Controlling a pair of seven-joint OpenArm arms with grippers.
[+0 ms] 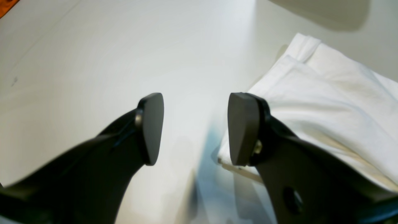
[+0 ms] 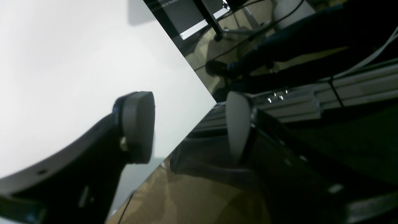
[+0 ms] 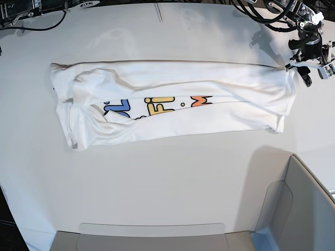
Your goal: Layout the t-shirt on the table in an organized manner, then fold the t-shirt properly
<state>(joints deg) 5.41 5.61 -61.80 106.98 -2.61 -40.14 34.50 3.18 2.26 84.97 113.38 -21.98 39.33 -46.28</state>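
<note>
T-shirt (image 3: 172, 104) lengthwise-folded on table (image 3: 157, 178), left gripper (image 1: 196, 129) agape and empty beside shirt's end, right gripper (image 2: 189, 127) agape, empty, over table's corner.

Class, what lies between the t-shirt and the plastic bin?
Only bare table lies between the t-shirt and the bin, as the base view shows.

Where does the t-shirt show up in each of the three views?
Left wrist: the t-shirt fills the right side, its corner beside the open left gripper.
Right wrist: not in it; the table, the floor beyond and the open right gripper.
Base: a folded band across the upper middle, print showing.
Shared landmark: the white table.
</note>
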